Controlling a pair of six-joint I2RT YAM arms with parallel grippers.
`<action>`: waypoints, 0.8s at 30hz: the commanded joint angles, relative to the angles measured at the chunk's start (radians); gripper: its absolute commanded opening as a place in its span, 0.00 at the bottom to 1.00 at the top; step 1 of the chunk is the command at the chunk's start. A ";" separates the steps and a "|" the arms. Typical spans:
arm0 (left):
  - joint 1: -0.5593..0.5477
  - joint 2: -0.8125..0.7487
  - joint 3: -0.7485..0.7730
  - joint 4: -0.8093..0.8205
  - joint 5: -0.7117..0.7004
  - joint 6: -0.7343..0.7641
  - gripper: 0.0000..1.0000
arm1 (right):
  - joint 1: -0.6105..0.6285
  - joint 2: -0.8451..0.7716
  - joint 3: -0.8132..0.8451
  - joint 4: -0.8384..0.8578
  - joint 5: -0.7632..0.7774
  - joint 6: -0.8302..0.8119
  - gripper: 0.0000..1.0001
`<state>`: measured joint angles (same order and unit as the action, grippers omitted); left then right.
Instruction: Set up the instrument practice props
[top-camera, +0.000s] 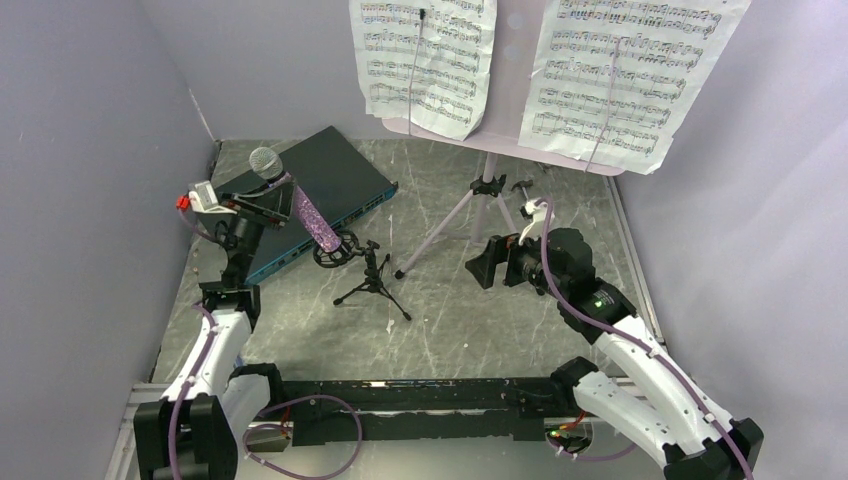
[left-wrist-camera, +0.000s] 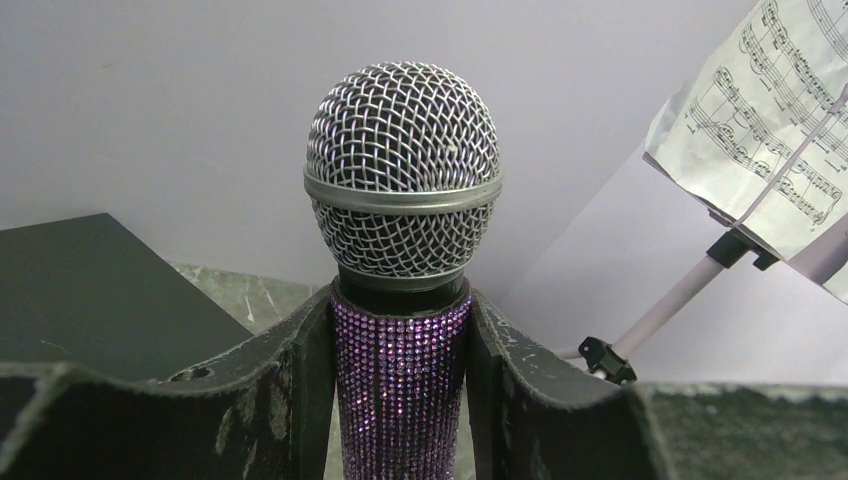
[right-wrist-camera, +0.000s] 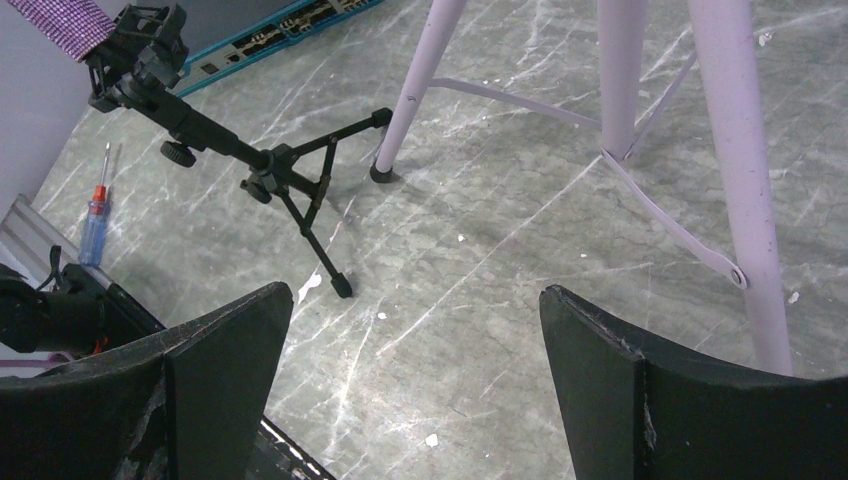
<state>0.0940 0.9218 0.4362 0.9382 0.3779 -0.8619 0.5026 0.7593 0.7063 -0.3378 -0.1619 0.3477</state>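
Top view: left gripper (top-camera: 280, 197) is clamped on the purple glitter microphone (top-camera: 308, 218), at the far left. The mic is tilted, mesh head up and to the far left. Its lower end is at the ring mount of the small black mic stand (top-camera: 372, 280); can't tell if it's seated. The mic stand's tripod sits mid-table, stem leaning left. The dark box (top-camera: 335, 175) with a teal edge lies flat behind the mic. The lilac music stand (top-camera: 487, 185) is far centre-right on its tripod, with two sheet-music pages (top-camera: 425, 60) side by side on its desk. Right gripper (top-camera: 488, 265) has its jaws wide apart and nothing in them, well above the table and just near of the music stand's legs.

Left wrist: fingers (left-wrist-camera: 290, 385) press both sides of the glitter body just below the mesh head. A page and the stand pole show at right, the box at left.

Right wrist: both fingers are spread over bare marble table (right-wrist-camera: 480, 260). Lilac legs are ahead and right, the mic stand ahead and left, with the mic's tail just beside its mount. A red-topped screwdriver (right-wrist-camera: 95, 215) lies at far left.
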 joint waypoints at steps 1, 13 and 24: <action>-0.007 -0.020 0.022 0.032 -0.035 0.078 0.03 | -0.004 -0.024 0.023 0.022 0.011 -0.010 0.99; -0.005 -0.008 0.038 0.030 -0.046 0.114 0.03 | -0.004 -0.019 0.036 0.027 -0.002 -0.010 0.99; -0.021 0.043 -0.031 0.304 0.047 0.107 0.03 | -0.004 -0.041 0.016 0.026 0.005 0.006 0.99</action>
<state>0.0837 0.9649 0.4244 1.0344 0.3912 -0.7612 0.5026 0.7338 0.7063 -0.3428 -0.1619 0.3447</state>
